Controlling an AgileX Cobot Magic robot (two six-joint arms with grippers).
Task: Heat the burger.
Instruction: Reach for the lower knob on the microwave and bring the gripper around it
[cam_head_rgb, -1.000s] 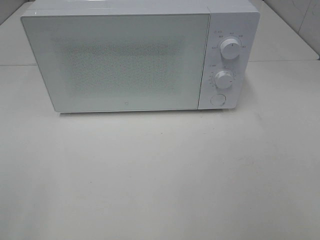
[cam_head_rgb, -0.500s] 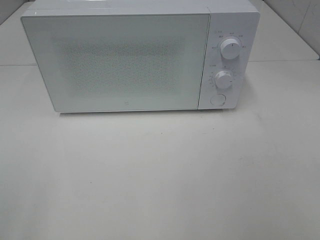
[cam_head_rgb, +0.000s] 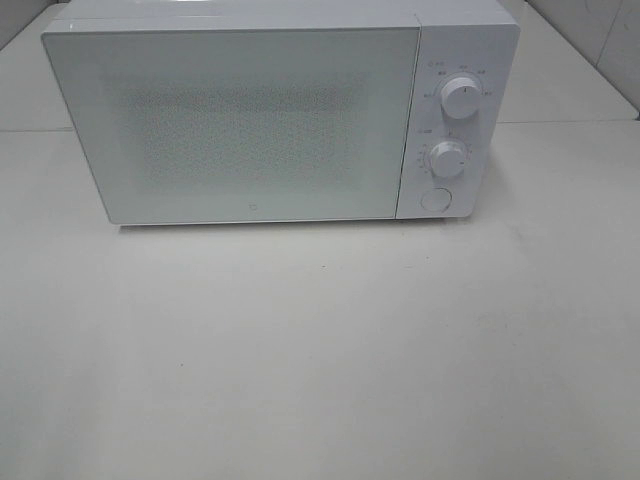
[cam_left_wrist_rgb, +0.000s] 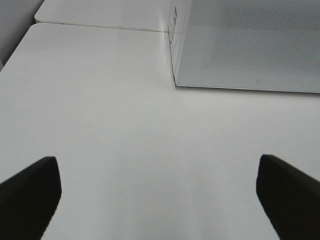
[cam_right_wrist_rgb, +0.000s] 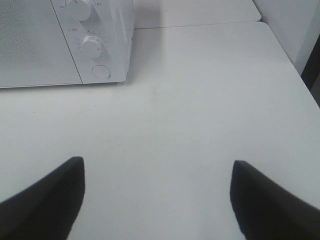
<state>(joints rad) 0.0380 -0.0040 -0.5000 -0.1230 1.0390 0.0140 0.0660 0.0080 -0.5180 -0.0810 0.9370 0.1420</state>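
The burger is out of view in every frame. A white microwave (cam_head_rgb: 260, 115) stands at the back of the white table (cam_head_rgb: 320, 350) with its door shut. Two round knobs (cam_head_rgb: 460, 96) and a round button (cam_head_rgb: 435, 199) sit on its right-hand panel. My left gripper (cam_left_wrist_rgb: 157, 195) hovers open over bare table, short of the microwave's left front corner (cam_left_wrist_rgb: 176, 82), its dark fingertips (cam_left_wrist_rgb: 30, 192) wide apart with nothing between them. My right gripper (cam_right_wrist_rgb: 157, 195) is open too, empty, over the table short of the microwave's control panel (cam_right_wrist_rgb: 92, 47). Neither gripper shows in the exterior high view.
The table's right edge (cam_right_wrist_rgb: 295, 65) runs close to a wall. A seam (cam_left_wrist_rgb: 100, 26) splits the tabletop behind the microwave's left side. Wide bare tabletop lies in front of the microwave.
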